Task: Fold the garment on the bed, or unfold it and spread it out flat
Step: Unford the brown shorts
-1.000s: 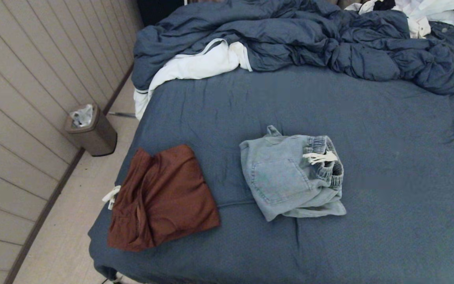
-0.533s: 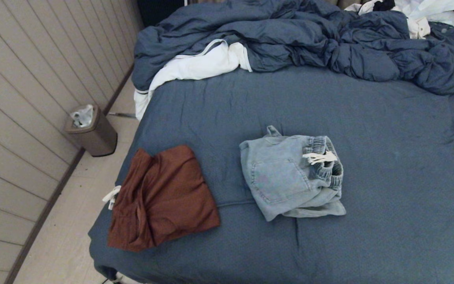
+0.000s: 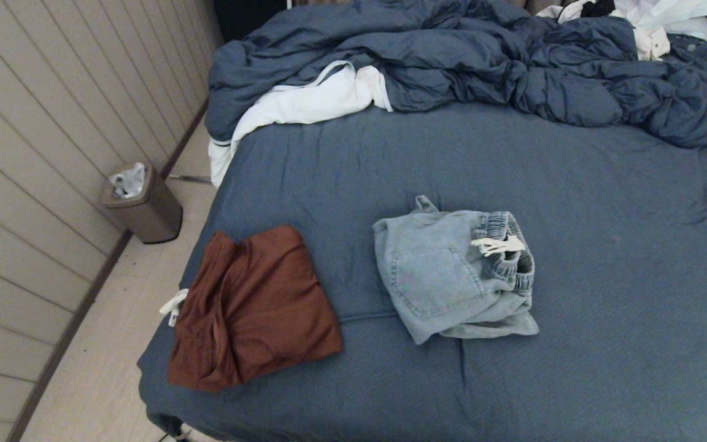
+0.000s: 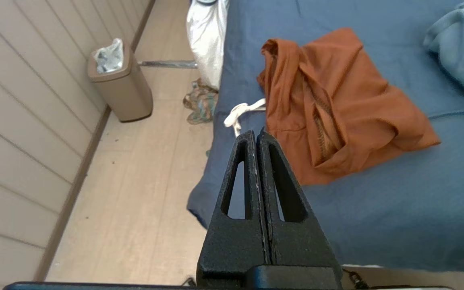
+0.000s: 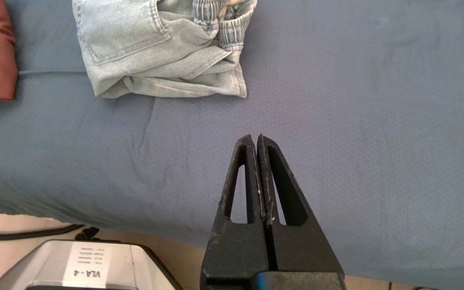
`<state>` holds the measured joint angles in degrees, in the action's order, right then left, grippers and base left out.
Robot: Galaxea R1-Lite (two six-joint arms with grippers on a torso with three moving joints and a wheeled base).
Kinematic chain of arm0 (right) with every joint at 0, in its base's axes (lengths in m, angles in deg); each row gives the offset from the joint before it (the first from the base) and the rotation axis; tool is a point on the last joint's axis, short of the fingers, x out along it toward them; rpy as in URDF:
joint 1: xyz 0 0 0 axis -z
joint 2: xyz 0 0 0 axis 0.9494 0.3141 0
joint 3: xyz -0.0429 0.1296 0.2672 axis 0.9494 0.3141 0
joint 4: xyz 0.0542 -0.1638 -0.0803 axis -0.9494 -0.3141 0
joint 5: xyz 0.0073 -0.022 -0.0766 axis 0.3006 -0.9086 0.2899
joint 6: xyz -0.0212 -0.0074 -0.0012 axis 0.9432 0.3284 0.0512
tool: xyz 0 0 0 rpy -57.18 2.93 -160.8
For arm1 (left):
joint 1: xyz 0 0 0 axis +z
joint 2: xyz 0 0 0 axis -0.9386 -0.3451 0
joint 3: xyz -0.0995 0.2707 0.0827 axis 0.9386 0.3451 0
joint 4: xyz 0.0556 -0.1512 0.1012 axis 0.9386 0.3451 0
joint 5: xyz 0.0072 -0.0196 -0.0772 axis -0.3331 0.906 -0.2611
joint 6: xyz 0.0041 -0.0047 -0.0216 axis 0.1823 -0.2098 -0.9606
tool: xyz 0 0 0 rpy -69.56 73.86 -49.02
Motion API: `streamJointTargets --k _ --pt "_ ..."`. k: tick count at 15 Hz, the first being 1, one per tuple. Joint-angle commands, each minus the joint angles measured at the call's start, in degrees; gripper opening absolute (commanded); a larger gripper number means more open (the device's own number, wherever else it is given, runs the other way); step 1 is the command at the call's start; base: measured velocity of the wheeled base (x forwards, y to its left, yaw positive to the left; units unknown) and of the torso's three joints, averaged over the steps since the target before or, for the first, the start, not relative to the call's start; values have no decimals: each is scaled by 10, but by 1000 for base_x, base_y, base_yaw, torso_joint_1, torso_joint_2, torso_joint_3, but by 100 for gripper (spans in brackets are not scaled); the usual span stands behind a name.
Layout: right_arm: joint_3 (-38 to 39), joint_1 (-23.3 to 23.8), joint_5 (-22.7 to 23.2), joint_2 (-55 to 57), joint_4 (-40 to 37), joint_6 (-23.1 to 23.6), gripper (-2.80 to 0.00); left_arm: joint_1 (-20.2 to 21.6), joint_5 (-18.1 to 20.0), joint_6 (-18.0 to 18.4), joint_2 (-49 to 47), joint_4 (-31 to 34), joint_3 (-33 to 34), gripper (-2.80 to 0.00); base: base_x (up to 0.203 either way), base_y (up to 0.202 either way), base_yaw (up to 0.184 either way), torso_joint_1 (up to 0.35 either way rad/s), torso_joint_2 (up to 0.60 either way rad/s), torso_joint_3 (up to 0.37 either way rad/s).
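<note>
The bed fills the middle and right of the head view, with brown shorts folded near its left edge and light blue jean shorts folded in the middle, waistband toward the right and far side. The left gripper hangs at the near left corner of the bed, pinched tight on nothing, and the right gripper hangs over the near edge, pinched tight on nothing too. Both pairs look neatly folded already, so I think it is best to leave them be; the jean shorts run slightly longer from left to right.
</note>
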<state>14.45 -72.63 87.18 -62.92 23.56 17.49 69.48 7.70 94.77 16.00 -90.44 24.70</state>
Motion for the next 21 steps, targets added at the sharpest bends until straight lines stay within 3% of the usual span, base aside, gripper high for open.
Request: streamJointTargets --k 1,3,7,21 --pt "1 0 0 2 -2 -4 -280 0 -1 -7 -2 -1 1 -280 0 0 0 0 0 0" --pt "1 0 -1 2 -2 -23 -280 0 -10 -32 -1 -4 1 -280 0 0 0 0 0 0" --pt "1 0 -1 2 -2 -23 -280 0 -11 -49 -2 -6 1 -280 0 0 0 0 0 0" --pt "1 0 -1 2 -2 -23 -280 0 -12 -51 -2 -6 1 -280 0 0 0 0 0 0"
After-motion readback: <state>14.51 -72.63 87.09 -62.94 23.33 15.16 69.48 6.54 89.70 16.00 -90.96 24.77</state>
